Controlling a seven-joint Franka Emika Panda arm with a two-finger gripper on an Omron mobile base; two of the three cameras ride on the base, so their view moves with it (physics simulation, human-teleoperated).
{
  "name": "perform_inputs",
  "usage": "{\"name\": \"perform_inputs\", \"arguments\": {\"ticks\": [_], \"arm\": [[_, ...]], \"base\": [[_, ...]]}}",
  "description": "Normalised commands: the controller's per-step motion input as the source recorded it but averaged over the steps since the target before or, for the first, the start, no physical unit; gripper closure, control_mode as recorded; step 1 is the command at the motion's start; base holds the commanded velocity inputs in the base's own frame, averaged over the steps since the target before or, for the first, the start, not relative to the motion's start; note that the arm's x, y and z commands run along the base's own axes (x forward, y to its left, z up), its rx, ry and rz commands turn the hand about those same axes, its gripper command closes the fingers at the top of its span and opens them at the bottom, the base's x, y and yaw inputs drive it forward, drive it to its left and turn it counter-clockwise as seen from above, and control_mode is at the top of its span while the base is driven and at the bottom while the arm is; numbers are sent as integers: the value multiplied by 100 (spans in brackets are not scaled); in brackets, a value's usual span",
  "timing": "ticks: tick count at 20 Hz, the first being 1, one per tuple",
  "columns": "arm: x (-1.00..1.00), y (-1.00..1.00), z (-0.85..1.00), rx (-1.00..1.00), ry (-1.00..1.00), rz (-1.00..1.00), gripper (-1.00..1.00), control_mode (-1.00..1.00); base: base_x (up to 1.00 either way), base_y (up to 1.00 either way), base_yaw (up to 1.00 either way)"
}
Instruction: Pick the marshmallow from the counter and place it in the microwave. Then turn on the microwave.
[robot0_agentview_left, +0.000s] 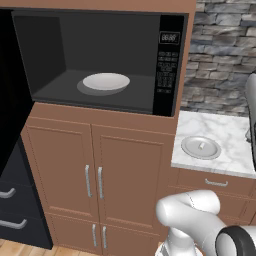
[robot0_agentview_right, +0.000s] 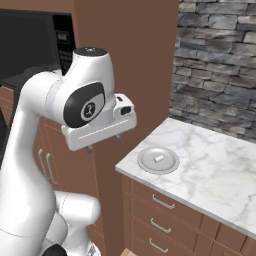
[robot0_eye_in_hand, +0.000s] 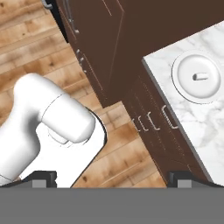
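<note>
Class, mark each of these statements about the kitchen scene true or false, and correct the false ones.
1. The marshmallow lies on a round plate on the counter. True.
2. The microwave door is shut. False: the cavity stands open, with a white bowl inside.
3. The gripper holds the marshmallow. False: it hangs in the air to the left of the counter, holding nothing.
4. The counter has drawers beneath it. True.
5. The plate sits against the stone wall. False: it sits near the counter's front corner.
</note>
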Motion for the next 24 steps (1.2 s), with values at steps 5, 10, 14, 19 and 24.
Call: {"name": "perform_inputs", "arguments": {"ticks": [5, 10, 14, 19, 24], "arm": [[28, -3, -29, -2, 0, 1, -100, -100], [17, -14, -22, 0, 0, 0, -100, -100], [25, -6, -19, 0, 0, 0, -100, -100], [30, -2, -24, -1, 0, 0, -100, -100], [26, -8, -27, 0, 0, 0, -100, -100]], "base": [[0, 0, 0], [0, 0, 0], [0, 0, 0], [0, 0, 0], [0, 0, 0]]}}
